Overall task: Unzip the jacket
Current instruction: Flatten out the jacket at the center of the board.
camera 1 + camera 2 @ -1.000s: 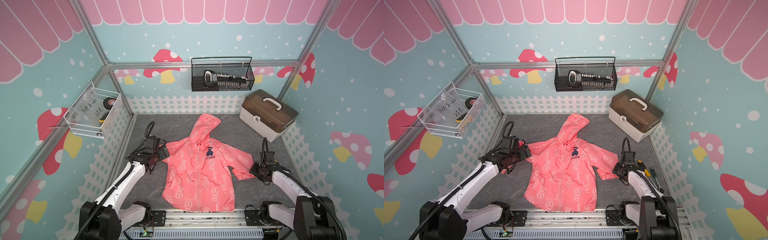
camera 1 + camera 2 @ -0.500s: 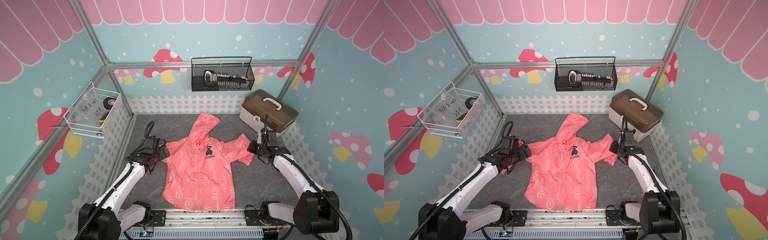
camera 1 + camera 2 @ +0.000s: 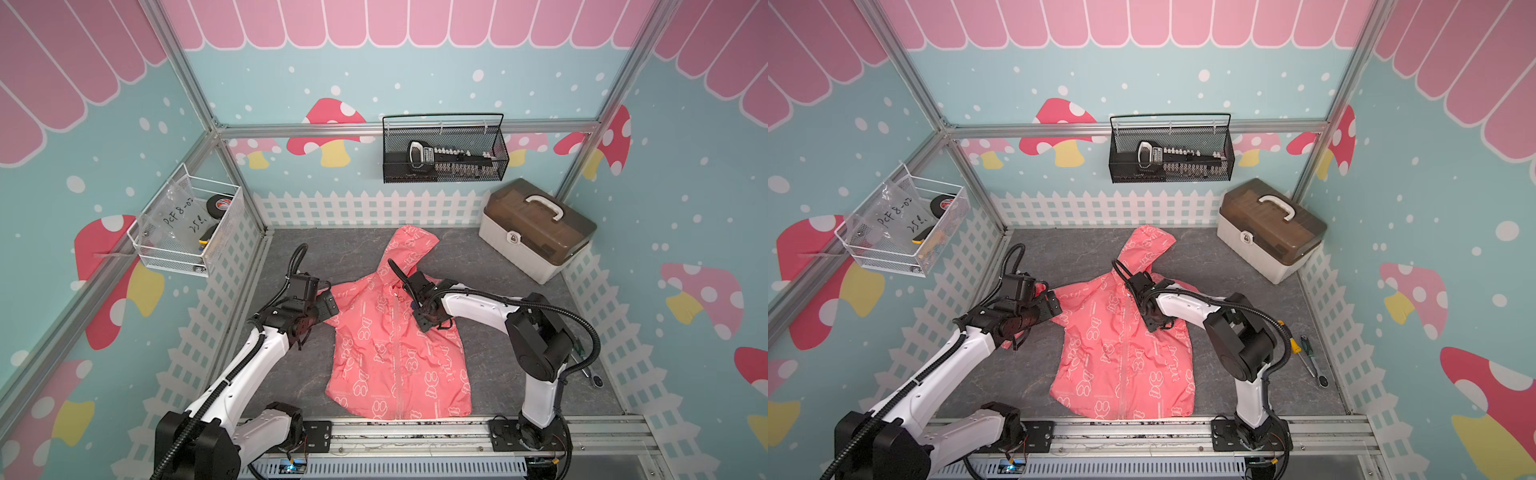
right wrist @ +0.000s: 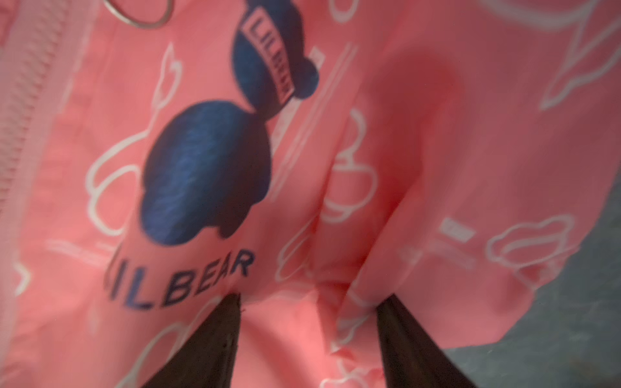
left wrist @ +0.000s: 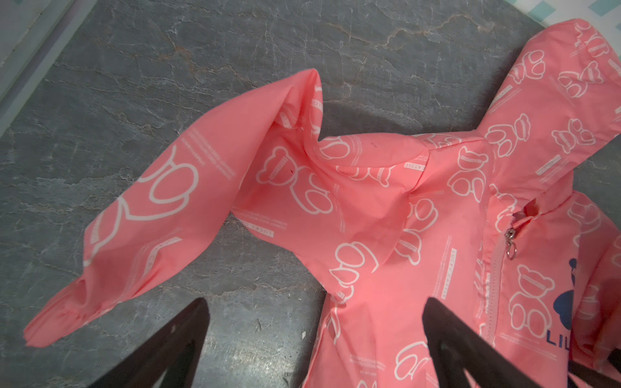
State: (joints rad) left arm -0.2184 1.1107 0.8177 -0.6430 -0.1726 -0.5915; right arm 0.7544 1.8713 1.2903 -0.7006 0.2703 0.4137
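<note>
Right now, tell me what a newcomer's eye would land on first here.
A coral-pink jacket with white bear prints lies spread flat on the grey floor, zipped, hood toward the back fence. The right pincer stands open by its navy bear logo; the left pincer gapes beside a sleeve.

A toolbox (image 3: 536,232) rests on the mat (image 3: 457,257) near a hanging mesh basket (image 3: 496,160).

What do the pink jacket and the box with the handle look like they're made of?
The jacket: thin, smooth synthetic, probably nylon or polyester, judging by its crisp creases and faint sheen. The box: apparently rigid moulded plastic, with a cream base and a glossy smoky-brown lid.
</note>
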